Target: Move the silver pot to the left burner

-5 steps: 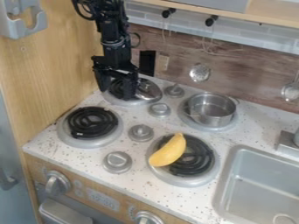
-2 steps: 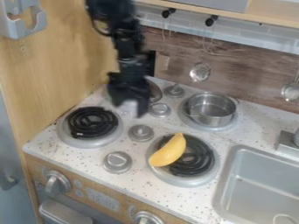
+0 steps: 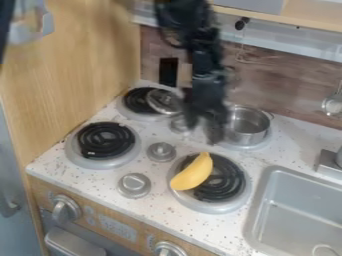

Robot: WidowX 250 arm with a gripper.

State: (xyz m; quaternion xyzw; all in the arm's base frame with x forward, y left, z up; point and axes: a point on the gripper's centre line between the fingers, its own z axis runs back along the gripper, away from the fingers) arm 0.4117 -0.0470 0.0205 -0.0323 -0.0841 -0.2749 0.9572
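Claw (image 3: 203,132), fingers apart, visually overlaps the pot's (image 3: 248,133) left edge

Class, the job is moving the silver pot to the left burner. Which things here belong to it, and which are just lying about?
For the job:
pot
front-left burner or back-left burner
gripper

Just lying about:
banana, on the front-right burner
lid, partly over the back-left burner
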